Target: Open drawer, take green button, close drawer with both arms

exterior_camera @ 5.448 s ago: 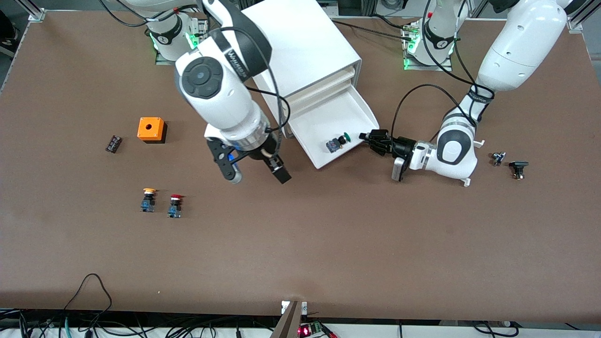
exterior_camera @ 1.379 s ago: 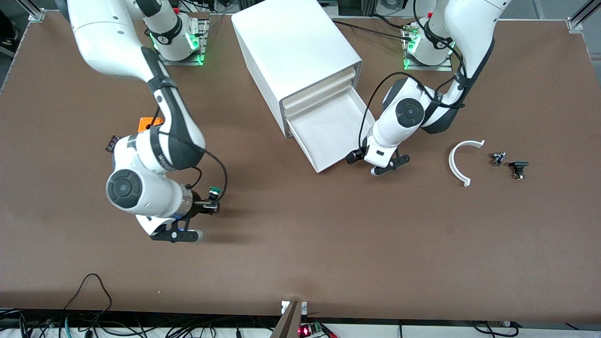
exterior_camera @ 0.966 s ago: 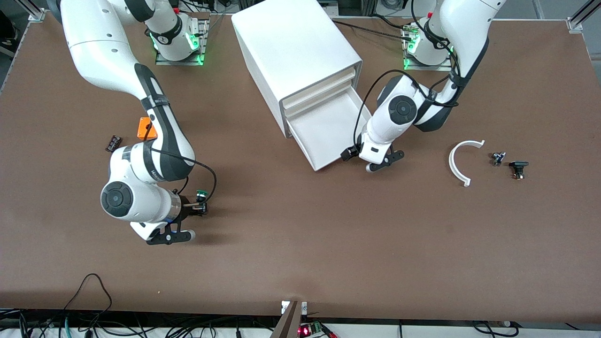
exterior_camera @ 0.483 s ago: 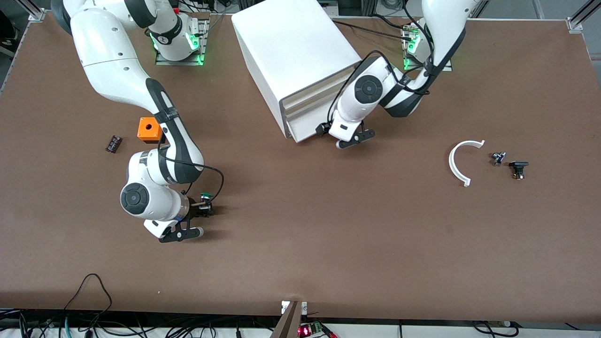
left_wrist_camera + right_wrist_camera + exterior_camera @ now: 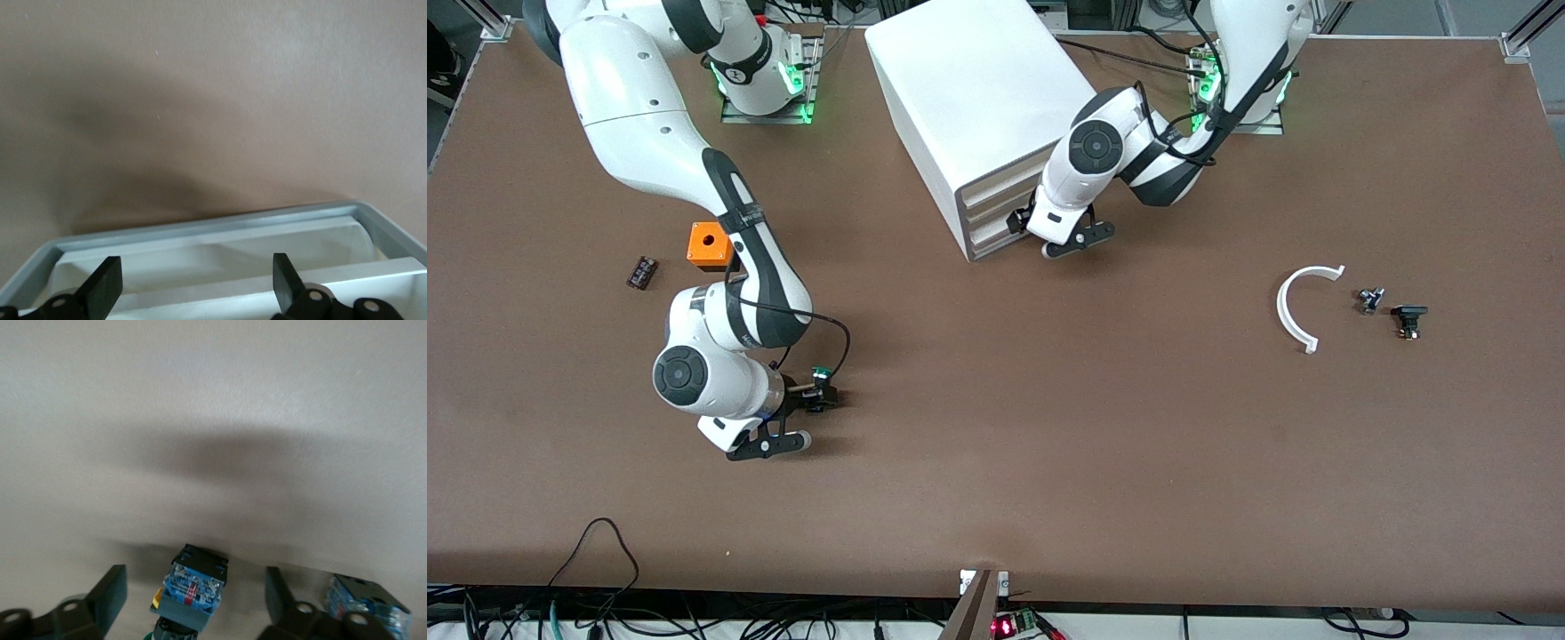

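Your right gripper (image 5: 193, 592) stood spread around the button (image 5: 821, 374): light, rigid, best pinched at its base. Left gripper (image 5: 193, 283), spread, faced the drawer (image 5: 989, 233).

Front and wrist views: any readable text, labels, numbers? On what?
No text can be read.
Right arm: lettering on the dark forearm band, too small to read.
Button: red-and-white marking on its blue base, blurred, unreadable.
Cabinet: plain white, no text.
Orange box: no marking seen.
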Robot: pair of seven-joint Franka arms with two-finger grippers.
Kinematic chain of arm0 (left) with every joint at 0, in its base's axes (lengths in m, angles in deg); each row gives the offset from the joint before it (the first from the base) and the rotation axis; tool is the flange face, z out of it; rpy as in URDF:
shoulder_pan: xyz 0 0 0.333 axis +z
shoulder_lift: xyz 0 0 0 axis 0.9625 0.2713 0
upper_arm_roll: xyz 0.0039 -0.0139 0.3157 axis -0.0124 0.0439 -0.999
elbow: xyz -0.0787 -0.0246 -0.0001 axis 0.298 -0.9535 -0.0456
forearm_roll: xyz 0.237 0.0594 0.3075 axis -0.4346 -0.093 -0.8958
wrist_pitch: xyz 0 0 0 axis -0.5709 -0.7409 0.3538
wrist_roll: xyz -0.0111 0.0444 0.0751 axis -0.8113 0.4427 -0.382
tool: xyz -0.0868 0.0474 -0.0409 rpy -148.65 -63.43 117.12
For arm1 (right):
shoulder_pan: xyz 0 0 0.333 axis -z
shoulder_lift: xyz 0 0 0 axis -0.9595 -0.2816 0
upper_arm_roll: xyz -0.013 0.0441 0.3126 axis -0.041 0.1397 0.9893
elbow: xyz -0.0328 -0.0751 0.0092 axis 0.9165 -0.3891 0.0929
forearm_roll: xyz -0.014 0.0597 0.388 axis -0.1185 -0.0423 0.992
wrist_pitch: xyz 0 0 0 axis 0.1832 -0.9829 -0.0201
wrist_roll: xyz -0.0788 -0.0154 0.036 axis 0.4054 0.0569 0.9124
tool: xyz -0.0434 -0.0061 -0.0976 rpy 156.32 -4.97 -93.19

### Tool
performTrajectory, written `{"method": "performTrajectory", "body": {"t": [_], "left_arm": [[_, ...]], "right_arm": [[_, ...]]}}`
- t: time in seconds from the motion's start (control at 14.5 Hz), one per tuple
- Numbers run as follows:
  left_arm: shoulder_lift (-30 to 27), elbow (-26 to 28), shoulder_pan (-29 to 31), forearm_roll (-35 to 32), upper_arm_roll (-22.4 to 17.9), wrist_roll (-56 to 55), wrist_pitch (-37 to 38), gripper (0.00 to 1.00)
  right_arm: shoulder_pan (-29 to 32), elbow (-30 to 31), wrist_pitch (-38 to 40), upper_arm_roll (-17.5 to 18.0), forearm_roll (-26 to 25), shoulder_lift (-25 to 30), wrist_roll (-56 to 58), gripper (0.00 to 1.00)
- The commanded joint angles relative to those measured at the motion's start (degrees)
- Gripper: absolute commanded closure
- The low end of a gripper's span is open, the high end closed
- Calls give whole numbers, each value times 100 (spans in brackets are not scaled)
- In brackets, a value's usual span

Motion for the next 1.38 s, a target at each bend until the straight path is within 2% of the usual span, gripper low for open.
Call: {"method": "performTrajectory", "body": {"t": [0.0, 0.28, 0.48, 0.62, 0.76, 1.03, 1.17, 1.31], "left_arm": [[-40, 22, -110, -29, 31, -212, 50, 1], [-48, -30, -207, -29, 22, -195, 277, 1], [-145, -328, -15, -55, -22, -72, 689, 1], [-163, -968, 266, -238, -57, 417, 1574, 1], [-163, -1653, 495, -957, -39, 1024, 2533, 1], [-241, -2875, 943, -1627, -48, 2437, 4133, 1], [-373, -3281, 1242, -1812, -48, 3281, 4548, 1], [-715, -3388, 1602, -1813, -22, 4073, 4751, 1]], "right_arm": [[125, 65, 144, -63, -10, 384, 72, 0], [222, 179, 653, -300, -1, 849, 46, 0], [222, 704, 848, -581, -1, 1568, 63, 0], [222, 1083, 1005, -844, -19, 2087, 116, 0], [222, 1084, 1601, -1047, -19, 2492, 151, 0], [213, 1023, 2499, -1171, -106, 3257, 81, 0], [213, 857, 2859, -1180, -282, 3547, 81, 0], [213, 463, 3368, -1189, -318, 3601, 99, 0]]}}
